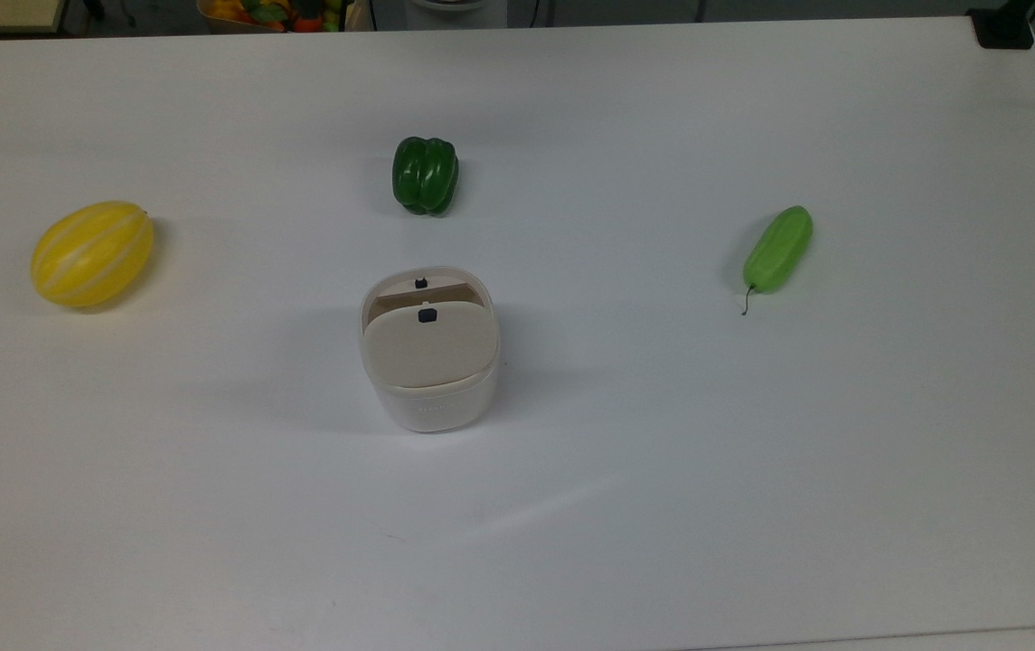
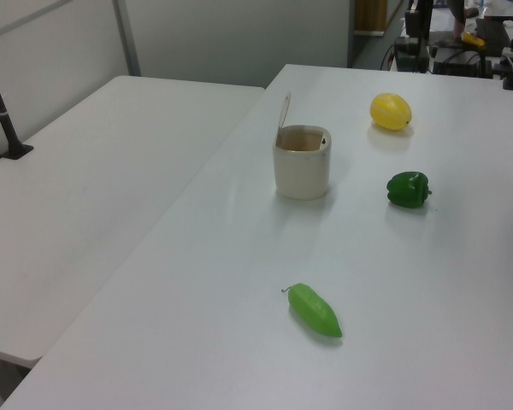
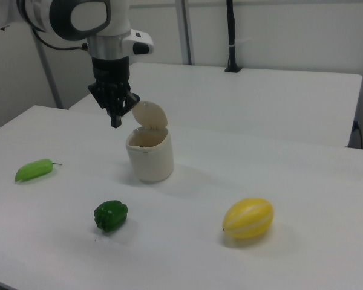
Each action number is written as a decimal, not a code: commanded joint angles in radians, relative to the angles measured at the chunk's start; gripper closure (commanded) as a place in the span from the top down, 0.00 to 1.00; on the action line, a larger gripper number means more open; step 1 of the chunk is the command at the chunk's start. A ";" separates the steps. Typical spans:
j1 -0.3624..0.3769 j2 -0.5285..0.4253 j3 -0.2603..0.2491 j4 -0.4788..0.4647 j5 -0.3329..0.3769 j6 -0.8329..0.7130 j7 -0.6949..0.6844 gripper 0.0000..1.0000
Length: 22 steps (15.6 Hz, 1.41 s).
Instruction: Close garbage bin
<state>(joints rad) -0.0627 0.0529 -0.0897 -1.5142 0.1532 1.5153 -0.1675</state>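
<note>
- One bin: garbage bin (image 1: 429, 362) mid-worktop (image 1: 752, 470), lid (image 3: 149, 115) standing up, open.
- My pincer (image 3: 116, 120) hangs in the right view just left of the lid, but high up and well off to the melon's side of the bin, fingers together, holding nothing.
- Green pepper (image 1: 425, 174), yellow melon (image 1: 92, 252), light green pod (image 1: 778, 248) lie apart.

White table (image 1: 752, 497) bears garbage bin (image 1: 429, 389), pepper (image 1: 425, 174), melon (image 1: 92, 253), gourd (image 1: 778, 248).

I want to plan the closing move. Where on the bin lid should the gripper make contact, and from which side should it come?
Contact the lid near its free top edge, on its outer face. It stands raised on the bin, hinged at the rim farther from the pepper, so pushing toward the pepper should swing it shut. The gripper hangs high up, well off to the melon's side of the bin.
</note>
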 commanded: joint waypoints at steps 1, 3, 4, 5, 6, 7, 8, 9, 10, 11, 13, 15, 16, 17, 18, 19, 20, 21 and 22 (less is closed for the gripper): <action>0.007 0.007 0.007 0.045 0.029 0.041 -0.001 0.00; 0.007 0.012 0.008 0.046 0.075 0.138 -0.023 0.00; 0.007 0.016 0.011 0.046 0.094 0.185 -0.033 0.00; 0.011 0.024 0.015 0.046 0.106 0.272 -0.033 0.00; 0.014 0.036 0.015 0.048 0.111 0.334 -0.026 0.00; 0.032 0.042 0.015 0.051 0.117 0.389 -0.023 0.00; 0.046 0.062 0.015 0.052 0.120 0.442 -0.023 0.00; 0.053 0.073 0.015 0.054 0.123 0.488 -0.023 0.00; 0.067 0.090 0.015 0.052 0.123 0.538 -0.021 0.00; 0.082 0.110 0.015 0.054 0.124 0.584 -0.018 0.00; 0.095 0.149 0.015 0.055 0.124 0.672 0.022 0.00; 0.113 0.206 0.015 0.083 0.127 0.758 0.043 0.00; 0.118 0.235 0.015 0.106 0.132 0.791 0.043 0.00; 0.118 0.260 0.015 0.126 0.144 0.809 0.043 0.00; 0.118 0.277 0.015 0.140 0.156 0.815 0.042 0.00; 0.118 0.288 0.015 0.153 0.157 0.818 0.042 0.00; 0.119 0.295 0.016 0.160 0.157 0.819 0.042 0.00; 0.119 0.297 0.019 0.160 0.157 0.819 0.040 0.00; 0.121 0.298 0.025 0.160 0.157 0.827 0.040 0.00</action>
<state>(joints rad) 0.0485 0.3319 -0.0682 -1.3917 0.2914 2.3306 -0.1376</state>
